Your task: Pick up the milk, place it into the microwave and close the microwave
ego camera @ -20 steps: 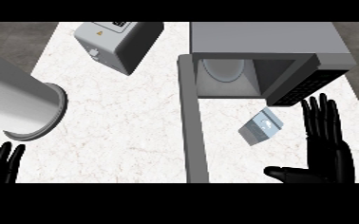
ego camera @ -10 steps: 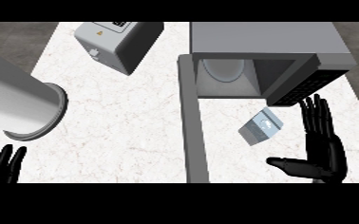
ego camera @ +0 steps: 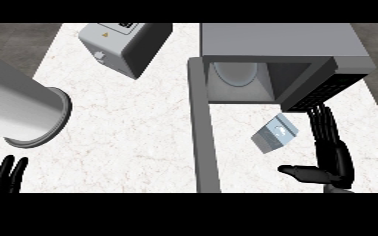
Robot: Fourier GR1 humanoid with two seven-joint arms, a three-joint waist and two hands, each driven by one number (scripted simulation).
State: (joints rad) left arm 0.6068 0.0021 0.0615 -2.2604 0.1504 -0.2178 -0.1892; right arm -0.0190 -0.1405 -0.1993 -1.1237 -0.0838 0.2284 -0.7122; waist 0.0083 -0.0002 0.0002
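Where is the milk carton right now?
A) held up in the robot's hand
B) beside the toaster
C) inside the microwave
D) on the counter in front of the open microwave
D: the milk carton stands on the counter below the open microwave, left of the open right hand.

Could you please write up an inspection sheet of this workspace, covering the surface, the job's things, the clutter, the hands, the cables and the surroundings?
Surface: white marbled counter, bare between the things.
Job's things: milk carton stands upright on the counter in front of the microwave; the microwave's door stands open, a round plate inside.
Clutter: toaster at the far left; large grey cylinder at the left edge.
Hands: right hand open beside the milk carton on its right, apart from it; left hand open, resting at the lower left edge.
Cables: nothing seen.
Surroundings: dark floor beyond the counter's far left corner.
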